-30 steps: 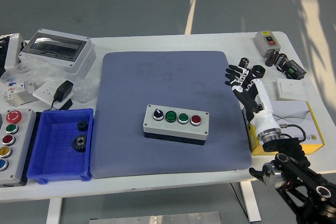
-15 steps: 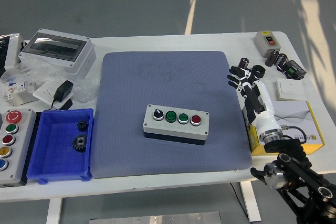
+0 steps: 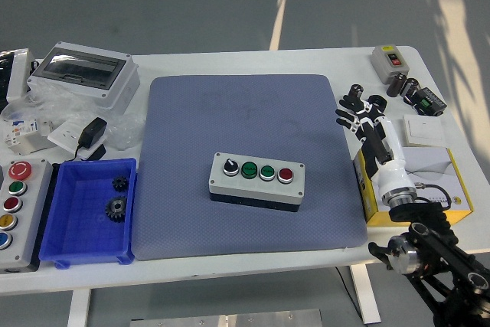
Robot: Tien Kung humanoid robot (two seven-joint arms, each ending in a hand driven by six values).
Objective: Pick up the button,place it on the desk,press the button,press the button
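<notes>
Head view: a grey-and-black rectangular button box (image 3: pixel 257 178) with one black selector knob, two green buttons and one red button in a row lies flat near the middle of the blue-grey textured mat (image 3: pixel 246 158) on the white table (image 3: pixel 306 60). At the mat's right edge, the right hand (image 3: pixel 366 119) hovers with fingers spread, holding nothing. Its black arm is cut off at the lower right corner. Since a second ago, this hand has drifted slightly right; the box has stayed put.

A grey button box (image 3: pixel 258 180) with four controls sits on a blue-grey mat (image 3: pixel 245 158). The robot's right hand (image 3: pixel 363 116) hovers at the mat's right edge, fingers spread, well apart from the box.
</notes>
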